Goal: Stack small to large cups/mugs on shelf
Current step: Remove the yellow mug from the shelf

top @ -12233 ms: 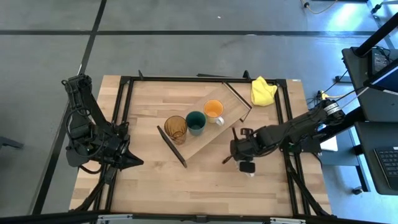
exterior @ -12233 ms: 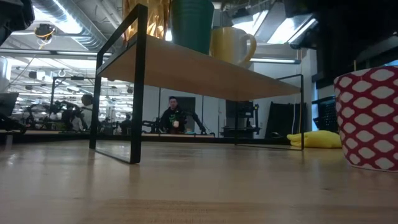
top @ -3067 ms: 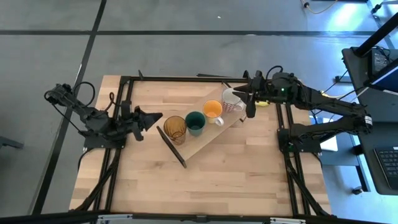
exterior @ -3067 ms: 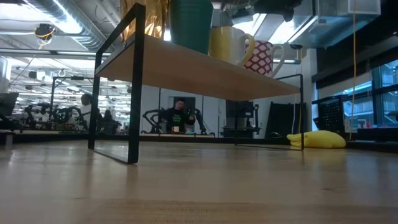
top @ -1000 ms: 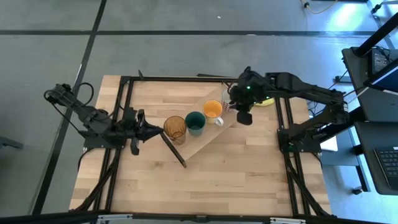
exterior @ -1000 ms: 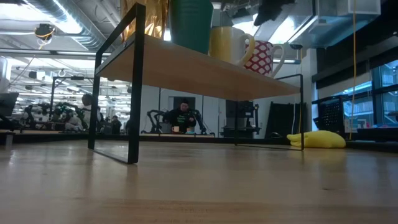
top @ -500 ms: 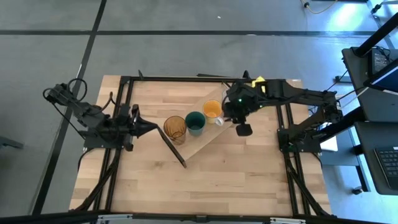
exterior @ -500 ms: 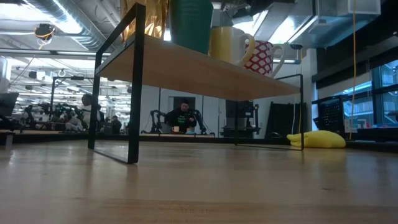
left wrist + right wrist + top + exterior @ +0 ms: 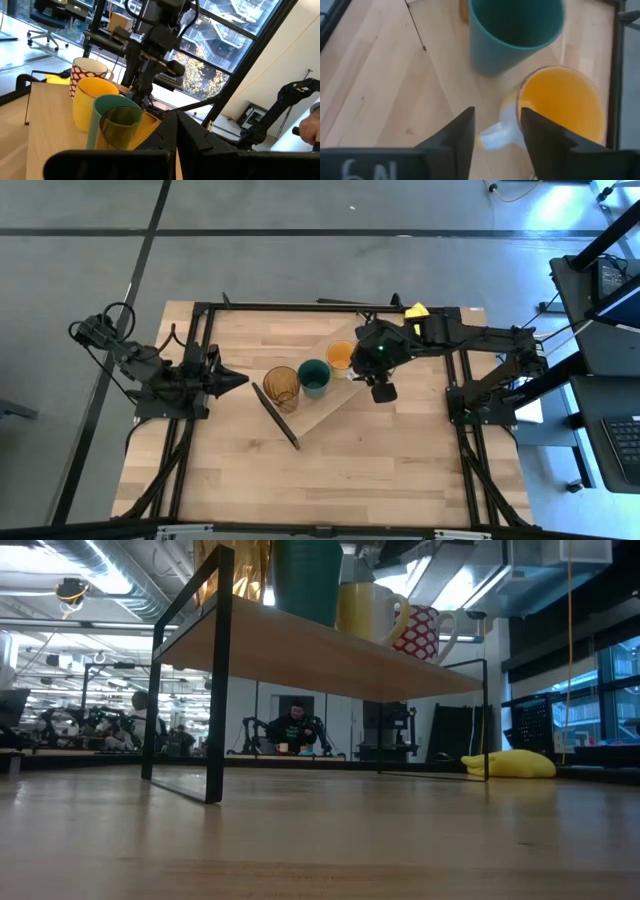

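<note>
Four cups stand in a row on the light-wood shelf (image 9: 322, 412): an amber glass (image 9: 282, 385), a teal cup (image 9: 315, 377), an orange mug (image 9: 341, 356) and a red-and-white patterned mug (image 9: 425, 632). In the high view my right arm hides the patterned mug. My right gripper (image 9: 496, 113) is open above the orange mug (image 9: 560, 100). Its fingers stand on either side of the mug's pale handle (image 9: 492, 139) without touching it. My left gripper (image 9: 243, 378) is shut, level, just left of the amber glass and apart from it.
A yellow cloth (image 9: 510, 764) lies at the table's far right corner, partly under my right arm. The shelf's dark end panel (image 9: 277, 416) stands near my left gripper. The table's near half is bare wood (image 9: 330, 470). A person sits in the room behind.
My right gripper has swung from above the patterned mug up, slightly left and toward the table's far edge, over the orange mug's handle, rolling a little as it went. My left gripper has moved slightly right and toward the table's far edge, nearer the amber glass. The patterned mug has moved from the table onto the shelf; the other cups have stayed put.
</note>
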Action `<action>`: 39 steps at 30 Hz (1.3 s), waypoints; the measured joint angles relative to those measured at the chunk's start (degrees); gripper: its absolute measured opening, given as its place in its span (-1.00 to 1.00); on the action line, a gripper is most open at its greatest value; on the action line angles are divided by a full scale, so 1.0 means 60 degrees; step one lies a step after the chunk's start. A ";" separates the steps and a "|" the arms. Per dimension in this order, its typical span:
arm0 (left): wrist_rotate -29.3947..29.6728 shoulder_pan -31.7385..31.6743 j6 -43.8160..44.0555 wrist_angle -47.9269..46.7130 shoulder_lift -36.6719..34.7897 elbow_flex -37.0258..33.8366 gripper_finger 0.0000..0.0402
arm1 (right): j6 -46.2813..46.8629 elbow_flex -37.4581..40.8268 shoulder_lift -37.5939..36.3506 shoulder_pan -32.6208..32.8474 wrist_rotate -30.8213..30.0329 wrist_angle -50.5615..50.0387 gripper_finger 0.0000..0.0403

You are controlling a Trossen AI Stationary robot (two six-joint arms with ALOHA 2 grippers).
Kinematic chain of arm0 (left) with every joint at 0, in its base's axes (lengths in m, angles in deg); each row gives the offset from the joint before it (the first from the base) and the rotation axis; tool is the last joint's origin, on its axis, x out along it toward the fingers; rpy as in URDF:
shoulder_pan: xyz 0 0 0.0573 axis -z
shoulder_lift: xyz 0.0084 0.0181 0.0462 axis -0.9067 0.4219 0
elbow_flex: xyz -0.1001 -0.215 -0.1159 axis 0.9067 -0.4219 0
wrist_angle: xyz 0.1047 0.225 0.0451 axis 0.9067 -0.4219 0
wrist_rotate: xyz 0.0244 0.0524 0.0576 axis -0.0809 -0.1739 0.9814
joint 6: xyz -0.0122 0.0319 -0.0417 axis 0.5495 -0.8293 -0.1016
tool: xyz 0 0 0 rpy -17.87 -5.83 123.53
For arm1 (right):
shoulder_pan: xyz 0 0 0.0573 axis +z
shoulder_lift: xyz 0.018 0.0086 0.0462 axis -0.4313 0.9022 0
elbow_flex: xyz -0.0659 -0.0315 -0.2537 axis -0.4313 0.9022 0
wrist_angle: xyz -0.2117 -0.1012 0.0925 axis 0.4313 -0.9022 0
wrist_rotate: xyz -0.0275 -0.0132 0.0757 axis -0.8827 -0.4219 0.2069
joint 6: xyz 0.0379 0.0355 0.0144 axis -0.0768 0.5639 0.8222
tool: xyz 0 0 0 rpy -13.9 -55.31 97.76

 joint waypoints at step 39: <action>-0.0101 0.0004 0.0004 0.0008 0.0004 0.0002 -1.00 | 0.0500 0.0049 0.1007 -0.0117 -0.0511 -0.0231 -0.62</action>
